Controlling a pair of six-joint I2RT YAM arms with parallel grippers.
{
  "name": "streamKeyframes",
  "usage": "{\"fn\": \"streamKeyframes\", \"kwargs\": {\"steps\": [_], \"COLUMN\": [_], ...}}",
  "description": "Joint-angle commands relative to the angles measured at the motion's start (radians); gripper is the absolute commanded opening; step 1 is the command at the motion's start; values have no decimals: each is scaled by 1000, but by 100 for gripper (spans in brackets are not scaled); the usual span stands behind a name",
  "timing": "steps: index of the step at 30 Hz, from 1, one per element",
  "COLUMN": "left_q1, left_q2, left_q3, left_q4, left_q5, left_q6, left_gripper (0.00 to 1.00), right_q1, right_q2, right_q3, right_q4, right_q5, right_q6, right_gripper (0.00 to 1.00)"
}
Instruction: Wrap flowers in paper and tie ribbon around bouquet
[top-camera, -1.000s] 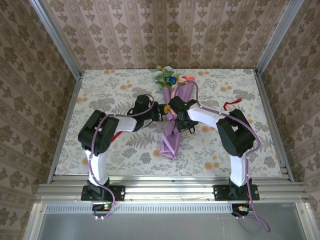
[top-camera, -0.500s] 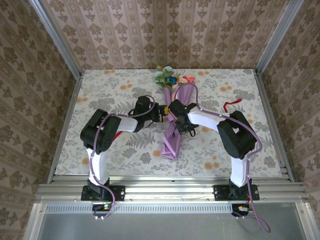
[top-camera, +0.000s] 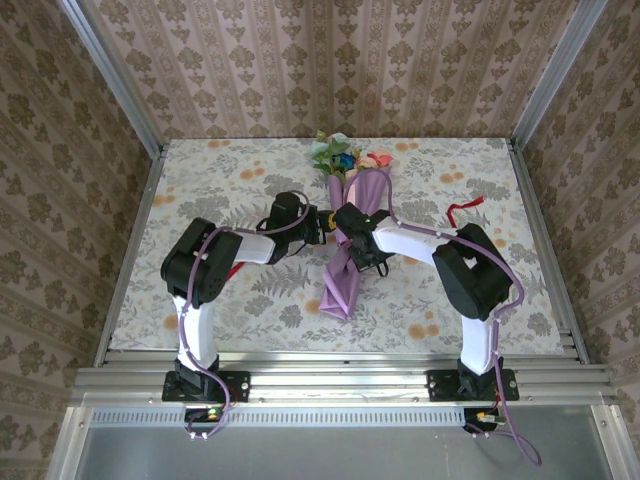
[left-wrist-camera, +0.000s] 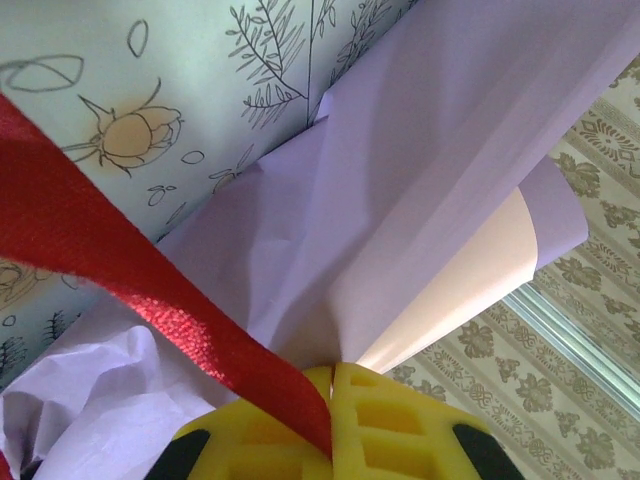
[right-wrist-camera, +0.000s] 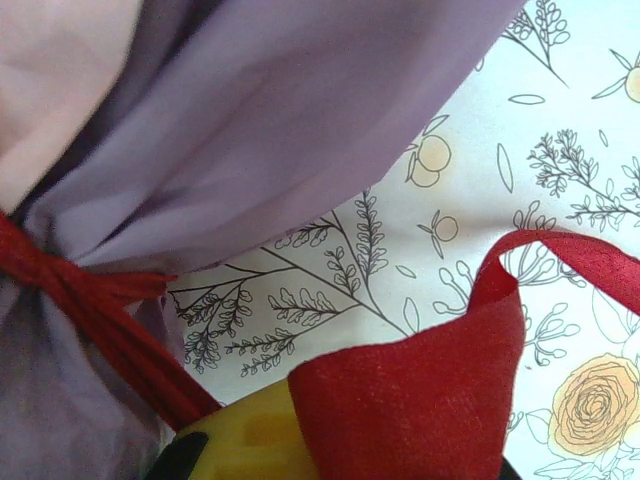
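The bouquet, a narrow lilac paper cone, lies lengthwise in the middle of the table, with the flowers showing out of its far end. Both grippers meet at its waist. My left gripper is shut on a strand of the red ribbon, right against the paper. My right gripper is shut on the ribbon, which drapes over its yellow fingers. The ribbon's strands run to a crossing cinched around the paper.
A loose red ribbon end lies on the floral tablecloth to the right. Another red bit shows under the left arm. Metal frame posts and patterned walls enclose the table on three sides.
My right gripper has shifted slightly left against the bouquet's waist, and the cone's lower end has swung a little left. The left gripper has barely moved.
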Motion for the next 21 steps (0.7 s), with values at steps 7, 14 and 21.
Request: {"fn": "streamKeyframes", "kwargs": {"steps": [7,14,21], "left_q1": [44,51,104], "left_q2": [-148,-296,-397], "left_q3": [-100,-4,105], "left_q4": [-94,-644,-1125], "left_q5": [1,60,-31], "left_q6": [-56,193,382], "left_gripper": [22,58,59], "right_q1": [-91,-164,-262], "right_q2": [-99,-107,-232], "right_q3": [17,31,-27], "right_q4": [-241,-258,-215], "right_q5": [-248,-406,-472], "right_q6": [188,319,451], "right_gripper": [16,39,45]}}
